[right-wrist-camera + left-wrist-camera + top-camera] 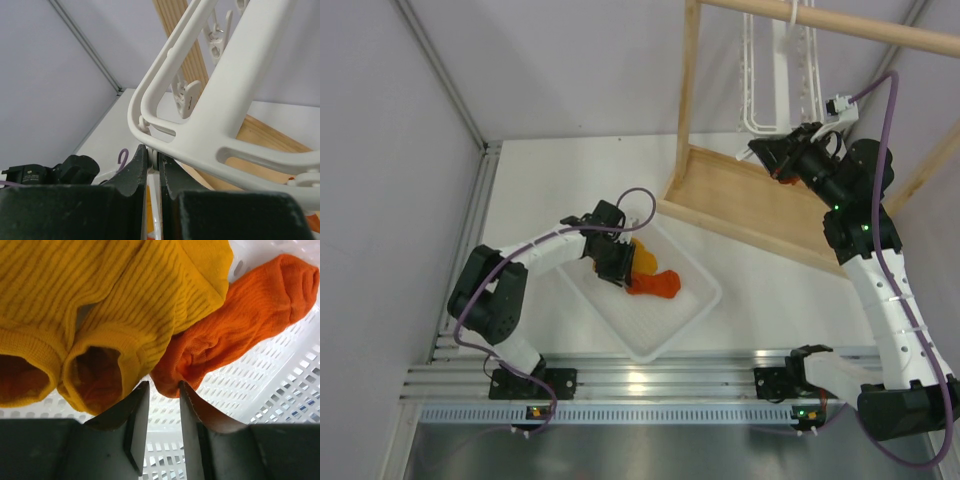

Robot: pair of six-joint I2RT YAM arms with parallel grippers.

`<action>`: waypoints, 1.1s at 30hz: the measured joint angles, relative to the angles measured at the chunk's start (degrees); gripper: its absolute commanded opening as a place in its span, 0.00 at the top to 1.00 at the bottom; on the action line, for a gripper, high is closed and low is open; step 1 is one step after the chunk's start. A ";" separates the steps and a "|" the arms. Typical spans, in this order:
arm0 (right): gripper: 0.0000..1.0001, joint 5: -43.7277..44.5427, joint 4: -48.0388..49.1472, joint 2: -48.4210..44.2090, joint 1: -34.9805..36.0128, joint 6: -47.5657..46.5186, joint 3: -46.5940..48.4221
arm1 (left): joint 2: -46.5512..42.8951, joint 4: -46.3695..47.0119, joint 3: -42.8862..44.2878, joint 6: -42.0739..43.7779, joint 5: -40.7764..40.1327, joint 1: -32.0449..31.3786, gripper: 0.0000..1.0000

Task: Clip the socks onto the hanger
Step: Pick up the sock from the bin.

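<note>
socks: 4 seen, two yellow-orange socks [125, 300] and one red-orange sock [240, 325] in white tray [652, 322], another red-orange sock at hanger
left gripper [164, 386]: over tray, fingers slightly apart, empty
right gripper [152, 151]: clamped on hanger [230, 90] corner, beyond tray
wooden rack [740, 200]: one, between tray and hanger

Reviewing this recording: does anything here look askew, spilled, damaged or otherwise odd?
Nothing stands out. The yellow-orange ribbed socks and a red-orange sock lie overlapping inside the white perforated plastic tray, none spilled. The white plastic barred hanger looks unbroken, hung on the wooden rack.
</note>
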 measured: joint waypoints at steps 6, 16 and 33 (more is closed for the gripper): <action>1.00 0.00 0.00 0.00 0.00 -0.02 0.00 | 1.38 1.22 0.96 -1.33 0.13 0.00 0.94; 1.00 -1.60 1.07 0.09 0.00 0.02 0.00 | -3.65 3.04 4.09 2.99 11.85 0.00 1.00; 1.00 -9.99 7.91 2.47 0.00 2.23 0.00 | -3.61 28.79 22.45 -9.62 40.96 2.32 1.00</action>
